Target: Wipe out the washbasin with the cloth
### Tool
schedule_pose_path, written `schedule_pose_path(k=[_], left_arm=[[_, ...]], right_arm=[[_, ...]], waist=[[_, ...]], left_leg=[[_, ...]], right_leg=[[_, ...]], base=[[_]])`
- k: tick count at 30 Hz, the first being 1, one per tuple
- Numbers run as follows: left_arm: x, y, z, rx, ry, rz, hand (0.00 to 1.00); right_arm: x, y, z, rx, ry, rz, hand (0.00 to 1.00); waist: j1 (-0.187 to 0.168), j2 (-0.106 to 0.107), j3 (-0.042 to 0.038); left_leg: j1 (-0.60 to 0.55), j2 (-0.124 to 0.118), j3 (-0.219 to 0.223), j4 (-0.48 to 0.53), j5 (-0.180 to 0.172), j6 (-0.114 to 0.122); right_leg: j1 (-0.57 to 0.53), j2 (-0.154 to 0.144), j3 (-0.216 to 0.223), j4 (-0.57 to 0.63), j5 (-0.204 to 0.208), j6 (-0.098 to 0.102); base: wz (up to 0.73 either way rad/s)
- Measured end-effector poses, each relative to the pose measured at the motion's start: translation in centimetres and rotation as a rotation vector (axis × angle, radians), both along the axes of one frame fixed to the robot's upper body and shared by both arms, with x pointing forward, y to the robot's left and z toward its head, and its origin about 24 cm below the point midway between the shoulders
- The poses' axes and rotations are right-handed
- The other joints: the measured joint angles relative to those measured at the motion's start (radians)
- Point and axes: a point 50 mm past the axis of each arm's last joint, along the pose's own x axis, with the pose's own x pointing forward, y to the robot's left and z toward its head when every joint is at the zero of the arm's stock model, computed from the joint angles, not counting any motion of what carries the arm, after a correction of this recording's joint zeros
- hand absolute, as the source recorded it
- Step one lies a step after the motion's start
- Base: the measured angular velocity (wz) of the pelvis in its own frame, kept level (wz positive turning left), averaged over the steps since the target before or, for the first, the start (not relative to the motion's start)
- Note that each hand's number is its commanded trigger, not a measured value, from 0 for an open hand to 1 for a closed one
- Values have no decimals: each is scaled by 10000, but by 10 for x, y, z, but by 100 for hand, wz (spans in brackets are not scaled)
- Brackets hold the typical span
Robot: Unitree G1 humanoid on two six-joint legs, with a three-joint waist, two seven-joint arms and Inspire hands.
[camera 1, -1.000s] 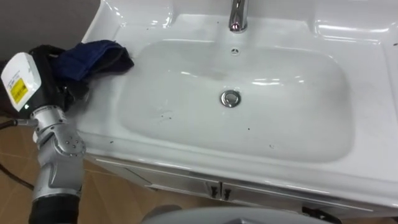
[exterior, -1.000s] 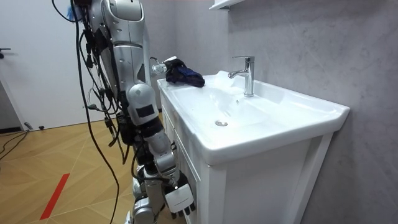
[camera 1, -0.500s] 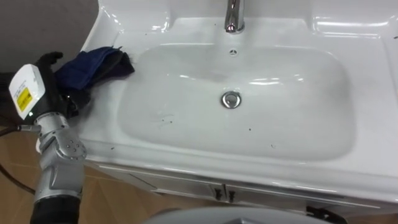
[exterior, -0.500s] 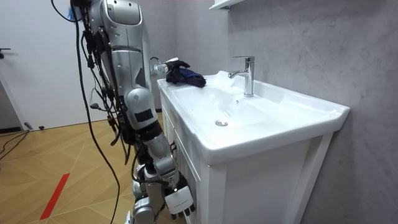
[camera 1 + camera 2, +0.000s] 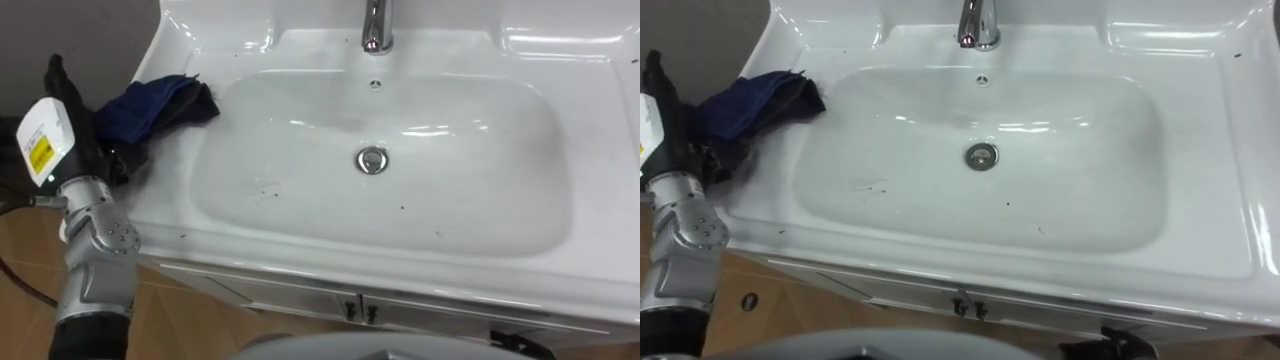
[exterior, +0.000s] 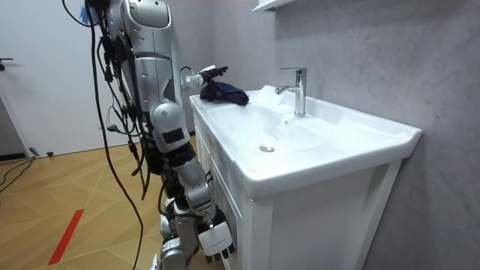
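Left hand (image 5: 70,110), fingers straight, beside blue cloth (image 5: 150,105) at upper left; a careless grab could shove it off the basin (image 5: 170,215) edge.

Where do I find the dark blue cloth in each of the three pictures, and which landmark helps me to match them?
Left eye view: the dark blue cloth lies at upper left, on the rim of the basin, left of the bowl.
Right eye view: the same spot, upper left.
Room view: near the centre, on the rim's far corner, at the room view's left of the faucet.
Shared landmark: the faucet.
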Motion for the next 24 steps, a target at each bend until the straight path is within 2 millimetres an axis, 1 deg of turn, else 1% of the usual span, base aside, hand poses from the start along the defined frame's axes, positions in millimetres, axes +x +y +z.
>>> schedule_pose_path(k=[3,8,13,19,21,24], left_arm=[[1,-1,4,69,-155,-58,0],[2,-1,9,125,-385,-46,0],[1,3,26,403,-1345,209,0],[1,2,29,487,-1643,296,0],[2,2,30,153,-1823,289,0],[1,3,28,-794,-2241,426,0]], right_arm=[[-1,1,0,129,12,11,0],[-1,1,0,95,26,16,0],[-1,0,0,98,-17,1,0],[0,-1,0,140,-87,-31,0],[1,0,0,168,-143,-75,0],[1,1,0,192,-226,-130,0]], waist=[[-2,-6,-28],[1,8,-20],[2,47,-12],[-12,104,6],[-30,107,13],[-48,102,17]], left_leg=[[0,0,2,-6,0,0],[-33,1,-1,-6,0,0],[-44,0,-8,-7,0,-1],[-39,1,-4,-8,0,0],[-42,3,-4,-1,0,0],[-42,3,-5,3,0,0]], right_leg=[[2,2,4,10,2,-2],[-14,6,-1,3,4,-4],[-18,8,-1,-3,4,-4],[-18,7,1,3,4,-5],[-18,7,-6,11,4,-5],[-17,7,-16,21,4,-4]], base=[[0],[0],[0],[0],[0],[0]])
